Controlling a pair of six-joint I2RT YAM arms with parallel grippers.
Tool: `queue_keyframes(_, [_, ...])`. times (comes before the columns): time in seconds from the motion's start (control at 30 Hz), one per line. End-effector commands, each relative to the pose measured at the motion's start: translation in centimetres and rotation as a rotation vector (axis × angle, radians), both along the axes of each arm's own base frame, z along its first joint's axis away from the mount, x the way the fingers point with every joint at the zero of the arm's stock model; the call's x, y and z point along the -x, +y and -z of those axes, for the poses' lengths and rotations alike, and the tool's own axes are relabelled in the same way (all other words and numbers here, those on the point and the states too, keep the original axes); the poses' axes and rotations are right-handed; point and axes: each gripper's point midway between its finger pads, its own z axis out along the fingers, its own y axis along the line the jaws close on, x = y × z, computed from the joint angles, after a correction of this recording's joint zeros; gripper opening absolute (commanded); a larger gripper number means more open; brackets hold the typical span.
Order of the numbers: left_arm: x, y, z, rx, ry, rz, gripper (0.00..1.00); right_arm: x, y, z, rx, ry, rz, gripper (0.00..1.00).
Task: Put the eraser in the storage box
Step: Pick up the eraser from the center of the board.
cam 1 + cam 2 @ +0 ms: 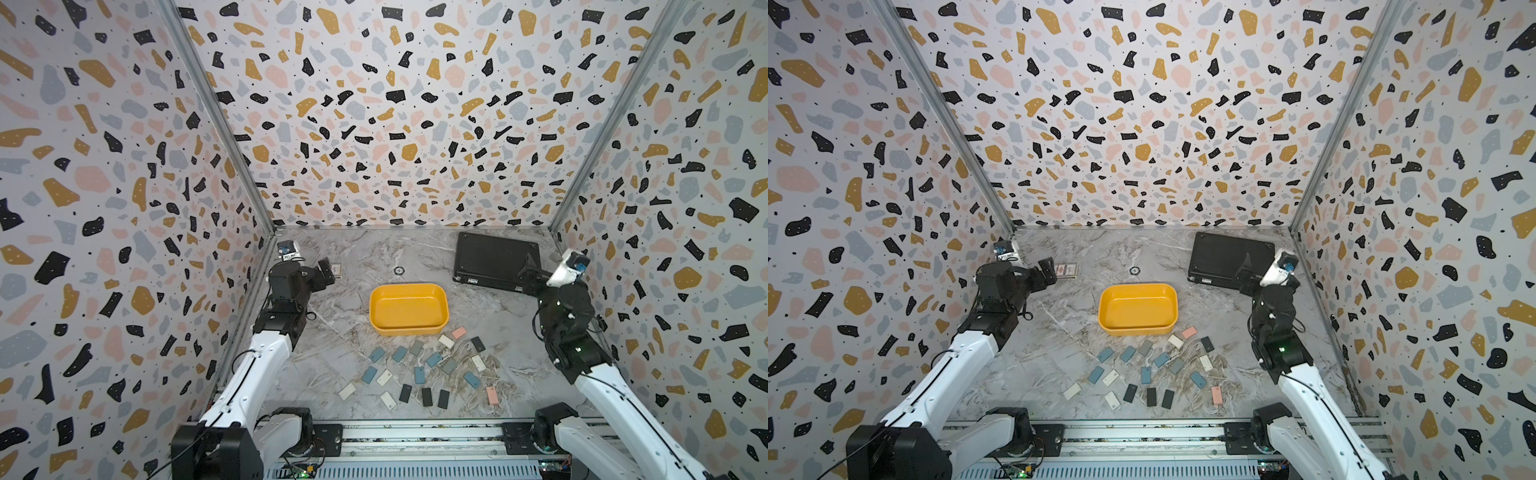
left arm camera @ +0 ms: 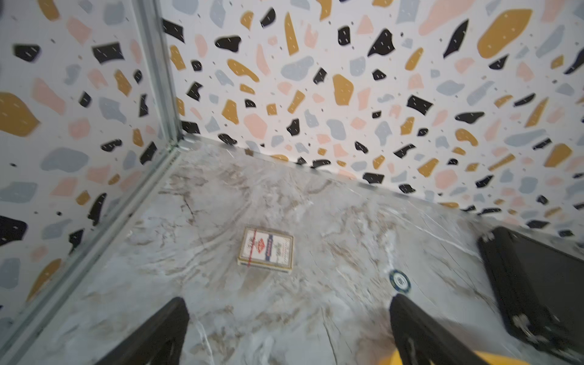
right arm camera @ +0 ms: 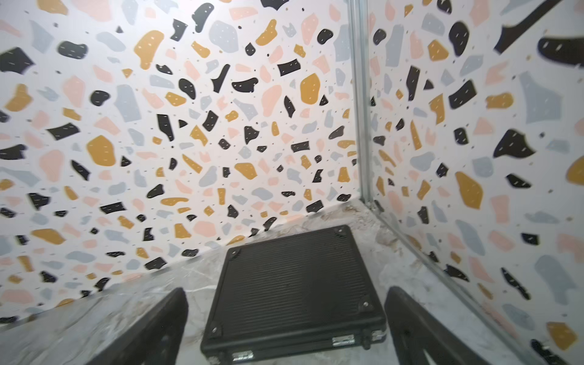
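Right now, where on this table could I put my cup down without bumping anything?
Bare marble lies along the back wall between the small printed card pack and the flat black ribbed case, apart from one small round chip. Also free: either side of the shallow yellow plastic tub. Crowded: the scattered flat erasers in front of the tub.

Shallow yellow storage box [image 1: 409,331], open-topped, upright at centre — flat erasers [image 1: 420,375] scattered nearby, blue, black, cream, pink.
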Motion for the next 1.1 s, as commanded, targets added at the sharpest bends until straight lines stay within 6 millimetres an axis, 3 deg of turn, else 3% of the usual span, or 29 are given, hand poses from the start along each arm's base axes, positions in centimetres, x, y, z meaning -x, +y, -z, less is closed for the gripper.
queue_keyframes(0.0, [3.4,-2.2,1.3,0.073,0.136,0.099,1.0,-0.2,3.3,4.5,-0.105,0.164,-0.195,0.99])
queue_keyframes(0.07, [4.4,-3.2,1.4,0.05,0.164,0.124,1.0,-0.1,3.7,6.6,-0.059,0.374,-0.197,1.0])
queue_keyframes(0.17, [5.9,-5.7,2.6,-0.028,0.268,0.2,1.0,0.8,1.7,8.5,0.006,0.592,-0.085,1.0])
queue_keyframes(0.3, [8.7,-9.6,5.3,-0.182,0.39,0.31,1.0,2.5,0.0,9.6,0.071,0.696,-0.012,0.99])
queue_keyframes(0.43, [11.6,-12.8,8.2,-0.294,0.463,0.394,0.99,3.6,0.5,12.2,0.069,0.772,-0.047,1.0])
queue_keyframes(0.57, [14.3,-13.2,11.2,-0.387,0.525,0.392,0.98,4.1,1.9,14.8,0.037,0.842,-0.113,1.0])
queue_keyframes(0.67, [15.0,-13.0,13.0,-0.401,0.56,0.39,0.98,4.5,2.3,15.9,0.033,0.86,-0.131,0.99])
queue_keyframes(1.07, [16.1,-15.7,17.3,-0.398,0.697,0.503,0.93,5.7,2.8,16.7,0.026,0.883,-0.166,0.98])
